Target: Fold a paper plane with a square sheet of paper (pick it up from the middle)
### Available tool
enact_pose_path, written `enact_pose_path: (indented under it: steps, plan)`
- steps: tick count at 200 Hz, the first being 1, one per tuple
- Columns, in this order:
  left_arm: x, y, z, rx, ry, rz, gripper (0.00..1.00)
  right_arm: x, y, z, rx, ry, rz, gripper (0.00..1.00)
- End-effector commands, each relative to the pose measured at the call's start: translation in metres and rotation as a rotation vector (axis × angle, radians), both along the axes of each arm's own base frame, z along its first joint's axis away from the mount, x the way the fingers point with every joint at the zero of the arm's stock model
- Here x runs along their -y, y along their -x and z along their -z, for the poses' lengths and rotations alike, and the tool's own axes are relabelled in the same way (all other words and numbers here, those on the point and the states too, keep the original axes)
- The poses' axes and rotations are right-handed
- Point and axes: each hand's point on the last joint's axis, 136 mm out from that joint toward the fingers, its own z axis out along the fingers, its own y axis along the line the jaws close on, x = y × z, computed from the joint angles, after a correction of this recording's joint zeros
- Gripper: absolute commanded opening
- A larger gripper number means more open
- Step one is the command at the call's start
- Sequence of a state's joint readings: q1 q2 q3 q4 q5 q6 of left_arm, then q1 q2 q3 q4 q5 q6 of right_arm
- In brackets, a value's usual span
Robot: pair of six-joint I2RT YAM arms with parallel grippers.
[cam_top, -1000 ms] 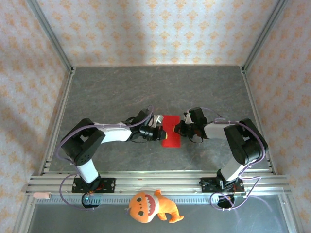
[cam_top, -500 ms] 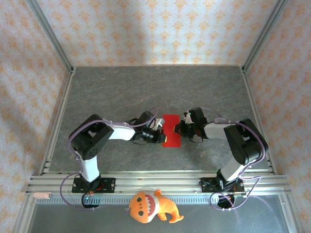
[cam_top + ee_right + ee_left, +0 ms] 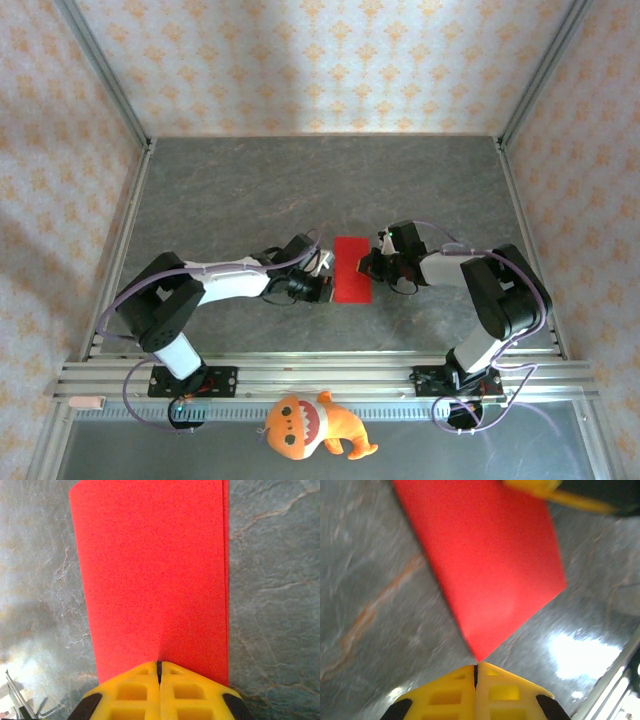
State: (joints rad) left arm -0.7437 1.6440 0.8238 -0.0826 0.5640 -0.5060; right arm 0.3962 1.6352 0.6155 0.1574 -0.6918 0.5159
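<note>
The square sheet of paper lies on the grey table as a flat red rectangle, folded over on itself. My left gripper is shut, its tips just off the paper's near-left corner; in the left wrist view that corner of the paper points at the closed left gripper. My right gripper is shut too, with its tips lying over the right edge of the paper. In the right wrist view the right gripper covers the near edge, and nothing shows between its fingers.
An orange plush toy lies on the front rail between the two arm bases. Metal frame posts and patterned walls border the grey table. The right gripper's yellow fingers show at the top of the left wrist view.
My left gripper has slid from the middle of the paper's left edge towards its near-left corner, staying shut. The paper now lies as a plain rectangle. The right arm has held still.
</note>
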Motion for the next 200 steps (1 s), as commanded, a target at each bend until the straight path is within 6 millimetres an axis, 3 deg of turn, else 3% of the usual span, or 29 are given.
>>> enact_pose_path:
  steps: [1,21,65,96,133,167,200]
  plan:
    - [0.021,-0.016,-0.027,0.013,0.119,-0.036,0.05,0.039,0.029,0.049,-0.164,0.198,0.073,0.00]
    - [0.040,-0.015,-0.030,-0.020,0.207,-0.015,0.05,0.039,0.029,0.047,-0.161,0.195,0.074,0.00]
    - [0.040,-0.010,0.003,-0.083,0.155,-0.006,0.06,0.038,0.029,0.047,-0.164,0.195,0.072,0.00]
    - [0.023,0.003,0.030,-0.130,0.081,-0.017,0.06,0.038,0.028,0.046,-0.161,0.193,0.074,0.00]
    - [-0.008,0.035,0.055,-0.175,-0.007,0.000,0.05,0.038,0.028,0.045,-0.159,0.195,0.070,0.00]
    - [-0.022,0.049,0.051,-0.125,-0.086,0.067,0.04,0.032,0.023,0.038,-0.144,0.162,0.061,0.00]
    - [-0.017,0.030,0.021,-0.020,-0.043,0.025,0.04,0.015,0.011,0.019,-0.110,0.077,0.038,0.00]
